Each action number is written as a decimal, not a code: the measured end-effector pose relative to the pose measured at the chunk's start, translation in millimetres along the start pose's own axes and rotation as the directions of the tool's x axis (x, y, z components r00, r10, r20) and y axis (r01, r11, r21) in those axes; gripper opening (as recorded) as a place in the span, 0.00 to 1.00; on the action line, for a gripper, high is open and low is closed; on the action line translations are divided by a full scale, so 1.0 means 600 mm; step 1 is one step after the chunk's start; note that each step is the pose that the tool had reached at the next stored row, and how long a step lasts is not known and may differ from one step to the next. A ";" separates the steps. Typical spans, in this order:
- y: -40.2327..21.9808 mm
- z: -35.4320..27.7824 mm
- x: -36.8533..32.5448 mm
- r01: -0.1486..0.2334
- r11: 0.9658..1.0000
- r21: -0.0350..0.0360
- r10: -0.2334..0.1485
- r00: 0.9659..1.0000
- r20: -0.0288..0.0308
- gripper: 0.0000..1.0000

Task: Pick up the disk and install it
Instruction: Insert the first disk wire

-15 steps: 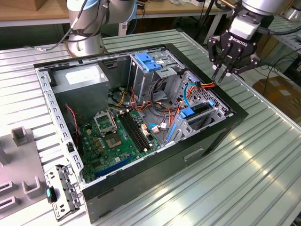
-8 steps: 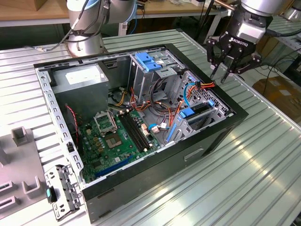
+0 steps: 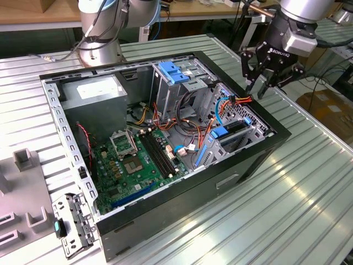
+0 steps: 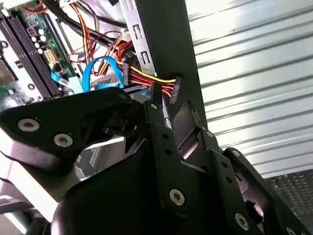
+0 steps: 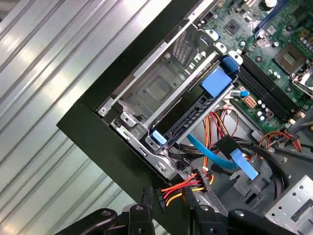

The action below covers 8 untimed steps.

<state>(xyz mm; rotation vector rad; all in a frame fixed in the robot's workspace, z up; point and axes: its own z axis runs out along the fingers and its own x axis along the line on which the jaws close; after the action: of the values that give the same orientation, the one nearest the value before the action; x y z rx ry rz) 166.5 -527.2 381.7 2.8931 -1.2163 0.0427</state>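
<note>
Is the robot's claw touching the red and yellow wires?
Cannot tell. In the second wrist view the gripper overlaps the red and yellow wires, with neither gap nor contact plain.

The table (image 3: 309, 182) is made of ribbed silvery metal. The computer case (image 3: 182, 190) is finished matt black outside, bare sheet metal inside. The gripper (image 3: 258, 91) is finished in smooth black.

A robotics lab or workshop: a robot arm's base (image 3: 99, 52) stands on a ribbed aluminium tabletop (image 3: 309, 187) that carries an opened desktop computer case (image 3: 220, 182), with wooden workbenches (image 3: 33, 14) behind.
</note>
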 end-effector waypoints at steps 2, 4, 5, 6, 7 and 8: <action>-0.001 0.004 0.000 0.026 1.000 0.000 -0.026 1.000 -0.001 0.37; -0.003 0.010 0.001 0.049 0.999 0.001 -0.049 0.999 -0.002 0.37; -0.003 0.012 0.001 0.090 0.996 0.003 -0.090 0.996 -0.002 0.37; -0.003 0.014 0.001 0.131 0.991 0.004 -0.131 0.991 -0.002 0.37; -0.004 0.016 0.002 0.165 0.986 0.005 -0.165 0.986 -0.002 0.37; -0.007 0.018 0.003 0.175 0.985 0.005 -0.175 0.985 -0.002 0.37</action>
<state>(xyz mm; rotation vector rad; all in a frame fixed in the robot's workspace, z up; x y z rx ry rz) 171.2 -525.8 370.7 2.9907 -0.9578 0.0480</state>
